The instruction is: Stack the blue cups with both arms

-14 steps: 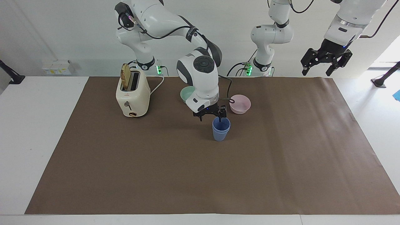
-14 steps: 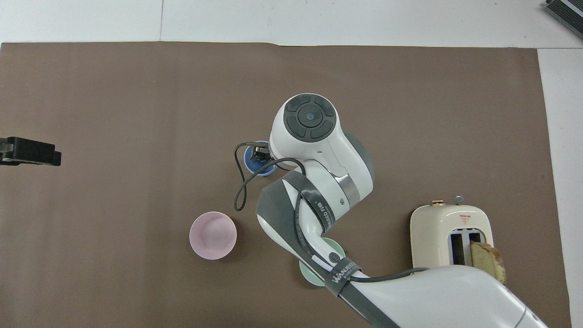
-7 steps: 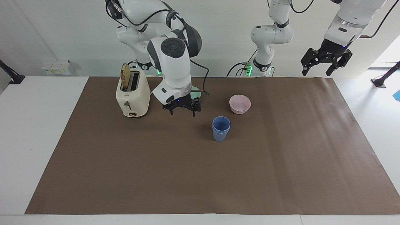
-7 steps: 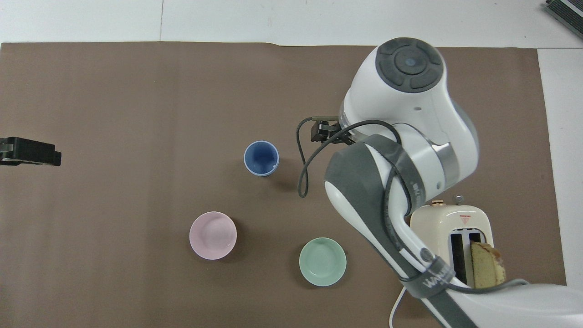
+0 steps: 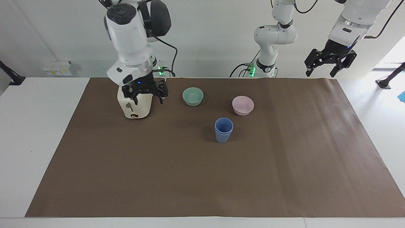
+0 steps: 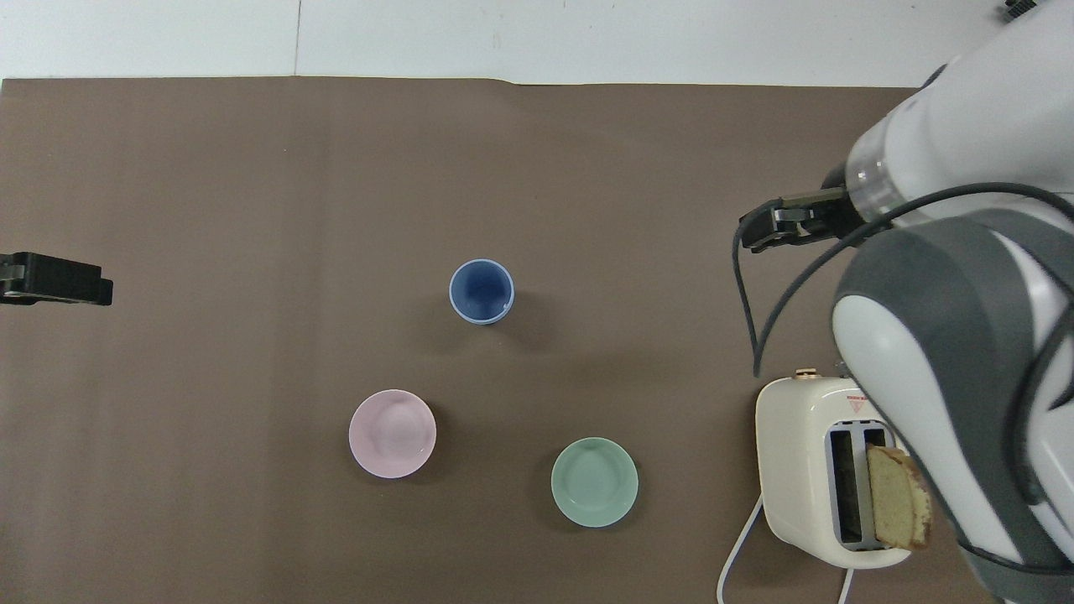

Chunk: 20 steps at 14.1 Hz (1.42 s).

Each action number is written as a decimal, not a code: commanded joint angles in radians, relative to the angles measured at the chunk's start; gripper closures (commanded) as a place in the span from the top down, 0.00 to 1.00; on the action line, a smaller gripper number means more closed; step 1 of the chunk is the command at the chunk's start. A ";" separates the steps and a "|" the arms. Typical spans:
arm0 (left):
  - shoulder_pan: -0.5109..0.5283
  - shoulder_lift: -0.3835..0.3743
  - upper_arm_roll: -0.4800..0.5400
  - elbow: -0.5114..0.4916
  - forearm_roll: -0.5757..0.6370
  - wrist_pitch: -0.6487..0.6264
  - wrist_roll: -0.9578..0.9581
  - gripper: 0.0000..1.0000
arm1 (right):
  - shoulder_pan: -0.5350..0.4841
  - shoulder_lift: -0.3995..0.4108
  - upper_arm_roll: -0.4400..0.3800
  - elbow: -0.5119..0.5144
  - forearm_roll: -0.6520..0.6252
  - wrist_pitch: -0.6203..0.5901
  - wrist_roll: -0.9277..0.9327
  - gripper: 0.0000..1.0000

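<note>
1. Right arm (image 5: 133, 34): stood tall at its own end of the table, nearer the cups than the left arm.
2. Left arm (image 5: 348, 22): waited high over the mat's edge at its own end.
3. Blue cups (image 5: 224, 130): nested upright mid-mat, farther from the robots than the pink bowl (image 5: 243, 105) and teal bowl (image 5: 193, 96); task judged done.
4. Right gripper (image 5: 145, 91): hung over the mat in front of the toaster (image 5: 134, 107), fingers apart, holding nothing; cups well apart from it, toward the left arm's end.
5. Left gripper (image 5: 330, 63): fingers spread, empty, touching nothing.

Matt plastic blue cups (image 5: 223, 129); glossy toaster (image 5: 134, 106)
</note>
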 commanded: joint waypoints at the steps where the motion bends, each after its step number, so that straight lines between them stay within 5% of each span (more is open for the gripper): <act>1: 0.011 -0.008 -0.005 0.006 0.007 -0.018 0.003 1.00 | -0.046 -0.071 0.008 -0.022 -0.003 -0.023 -0.053 1.00; 8: 0.011 -0.008 -0.005 0.006 0.007 -0.018 0.003 1.00 | -0.164 -0.155 0.008 -0.028 0.058 -0.116 -0.056 1.00; 20: 0.011 -0.008 -0.005 0.006 0.007 -0.018 0.003 1.00 | -0.190 -0.200 0.004 -0.039 0.107 -0.199 -0.056 1.00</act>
